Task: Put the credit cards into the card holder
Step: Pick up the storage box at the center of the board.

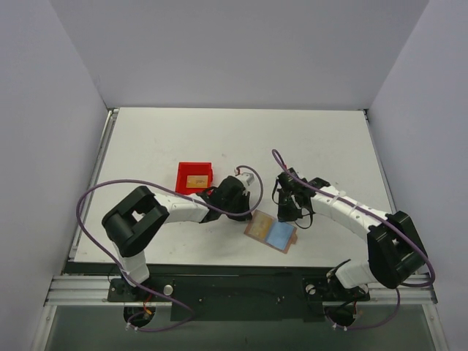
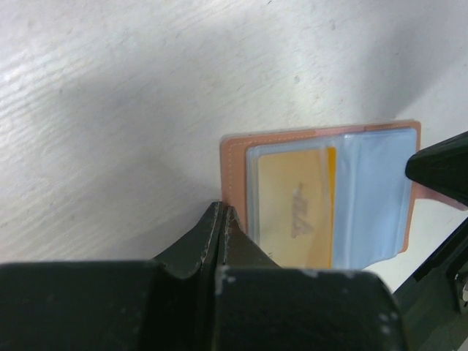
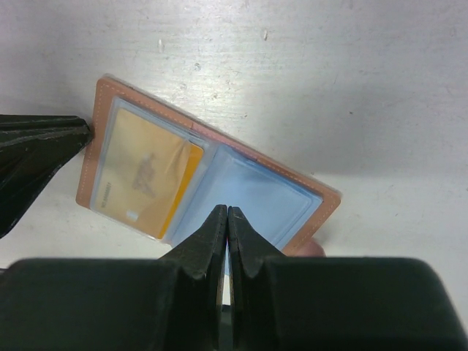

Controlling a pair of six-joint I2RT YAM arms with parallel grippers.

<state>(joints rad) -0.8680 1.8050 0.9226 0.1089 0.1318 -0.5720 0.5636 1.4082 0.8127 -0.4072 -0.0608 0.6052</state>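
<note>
white table [image 1: 292, 146] bears the open card holder [image 1: 270, 232], long axis lying diagonal.

The left arm [image 1: 183, 210] and right arm [image 1: 344, 208] have white link covers and black joints behind the fingers [image 3: 205, 245], matte black wedges tapering thin. A purple cable [image 1: 95, 194] loops along each.

We see a white table [image 1: 241, 139]: open card holder [image 1: 271, 231] flat at the tips of left fingers [image 2: 212, 234] and right fingers [image 3: 212, 234]; red bin [image 1: 194, 176] left of the left fingers.
</note>
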